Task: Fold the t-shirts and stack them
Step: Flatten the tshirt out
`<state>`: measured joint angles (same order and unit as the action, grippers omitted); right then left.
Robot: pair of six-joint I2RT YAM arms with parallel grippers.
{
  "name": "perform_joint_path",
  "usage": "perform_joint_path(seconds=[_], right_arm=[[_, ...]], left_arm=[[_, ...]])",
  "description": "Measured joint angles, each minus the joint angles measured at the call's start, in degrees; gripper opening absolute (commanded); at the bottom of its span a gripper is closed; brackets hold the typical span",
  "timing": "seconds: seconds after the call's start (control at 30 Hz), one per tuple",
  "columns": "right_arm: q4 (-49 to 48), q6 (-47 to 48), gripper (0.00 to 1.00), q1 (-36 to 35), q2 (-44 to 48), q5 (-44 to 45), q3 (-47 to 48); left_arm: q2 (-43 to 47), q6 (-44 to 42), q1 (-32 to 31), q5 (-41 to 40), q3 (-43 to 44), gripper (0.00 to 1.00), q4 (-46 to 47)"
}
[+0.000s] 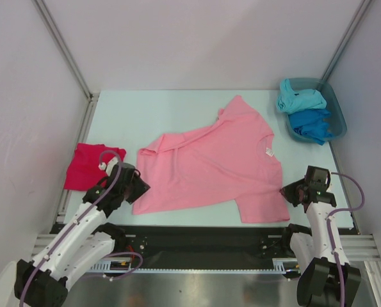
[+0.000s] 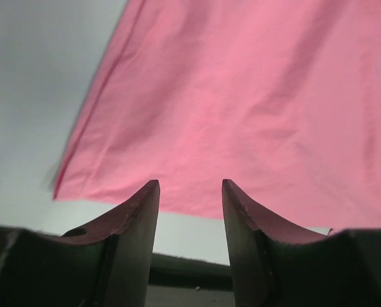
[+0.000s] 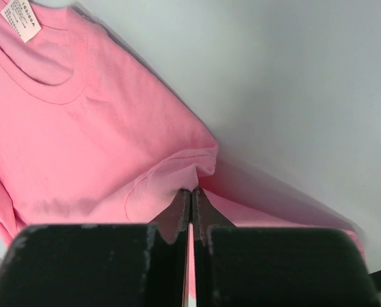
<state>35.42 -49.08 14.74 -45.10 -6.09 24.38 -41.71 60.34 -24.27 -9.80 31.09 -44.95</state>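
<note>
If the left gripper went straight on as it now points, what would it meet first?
Probably the pink t-shirt, at its near edge just past a strip of table.

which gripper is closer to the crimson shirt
Left. The left gripper is close beside the crimson shirt; the right gripper is across the pink shirt, pinching it by its near sleeve.

The pink shirt (image 2: 254,96) runs off the top and right edges of the left wrist view, and its left hem is blurred. The neck tag (image 3: 22,18) is clipped at the top edge, its print too small to read. From above, the left arm (image 1: 110,192) covers the right edge of the crimson shirt (image 1: 88,165), and the turquoise shirt (image 1: 300,99) hides part of the blue shirt (image 1: 313,125).
</note>
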Motion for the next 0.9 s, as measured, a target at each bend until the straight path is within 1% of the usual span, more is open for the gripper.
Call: perform_joint_path(seconds=[0.03,0.1,0.17,0.27,0.37,0.47,0.57,0.7,0.9], right_arm=[[-0.1,0.1,0.00,0.0,0.0,-0.1,0.0],[-0.2,0.2,0.00,0.0,0.0,-0.4,0.0],[-0.3,0.3,0.00,0.0,0.0,-0.7,0.0],[-0.3,0.3,0.00,0.0,0.2,-0.9,0.0],[-0.4,0.5,0.00,0.0,0.5,-0.9,0.0],[-0.4,0.9,0.00,0.0,0.7,-1.0,0.0],[-0.4,1.3,0.00,0.0,0.8,-1.1,0.0],[-0.4,1.5,0.00,0.0,0.8,-1.1,0.0],[-0.3,2.0,0.00,0.0,0.8,-1.1,-0.1]], left_arm=[[-1.1,-0.8,0.0,0.1,0.2,0.50,2.3],[-6.2,-3.5,0.0,0.8,1.4,0.51,8.3],[-13.9,-6.5,-0.1,1.1,4.7,0.50,13.2],[-28.4,-11.1,-0.1,1.4,11.6,0.49,20.7],[-38.9,-14.6,-0.1,1.5,17.9,0.49,25.5],[-46.5,-17.3,-0.1,1.4,22.9,0.49,28.8],[-52.4,-19.7,-0.1,1.4,26.8,0.49,30.7],[-57.6,-22.1,0.7,1.4,30.4,0.49,31.6],[-61.7,-25.0,3.7,1.2,33.1,0.48,32.1]])
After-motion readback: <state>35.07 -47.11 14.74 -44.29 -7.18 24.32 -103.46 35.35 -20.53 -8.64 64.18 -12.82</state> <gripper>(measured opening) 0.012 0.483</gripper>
